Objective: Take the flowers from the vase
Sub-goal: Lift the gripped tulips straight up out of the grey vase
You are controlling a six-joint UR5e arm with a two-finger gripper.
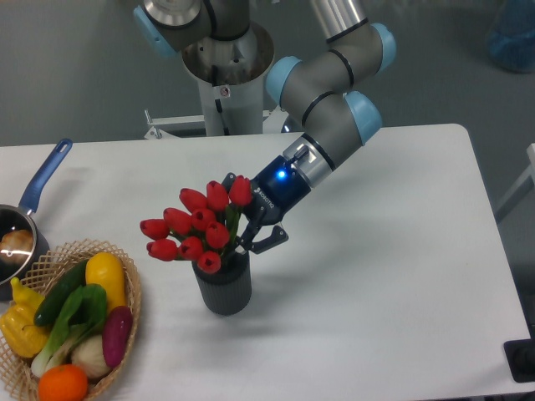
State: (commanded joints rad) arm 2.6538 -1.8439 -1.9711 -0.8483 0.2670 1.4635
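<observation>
The flowers (194,225), a bunch of red tulips on green stems, lean to the left out of the vase (223,286), a small dark grey cylinder near the middle of the table. My gripper (243,227) comes down from the upper right and is shut on the stems just above the vase's rim. One black finger (266,241) shows to the right of the stems; the other is partly hidden behind the blooms. The lower ends of the stems are hidden inside the vase.
A wicker basket (127,288) of colourful vegetables stands at the front left. A blue-handled saucepan (38,188) sits at the left edge. The arm's base column (226,79) rises behind the table.
</observation>
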